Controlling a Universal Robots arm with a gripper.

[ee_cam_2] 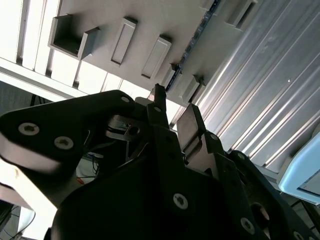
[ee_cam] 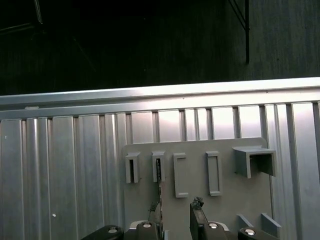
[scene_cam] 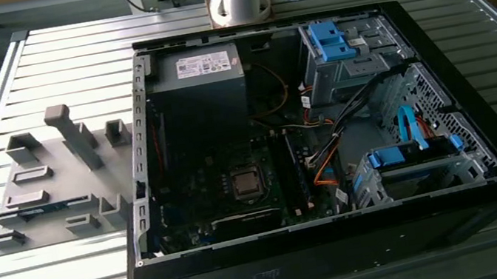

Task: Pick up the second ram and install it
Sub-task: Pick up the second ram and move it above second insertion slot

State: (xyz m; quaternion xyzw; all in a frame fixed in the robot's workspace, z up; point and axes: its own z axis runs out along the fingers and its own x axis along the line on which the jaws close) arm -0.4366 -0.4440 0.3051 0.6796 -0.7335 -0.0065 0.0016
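In the exterior view, the long thin blue ram stick sits in the grey plastic holder plate, on the exterior view's left of the black computer case. In the second wrist view, the black gripper has its fingers apart, holding nothing. In the first wrist view, it hangs over the plate.
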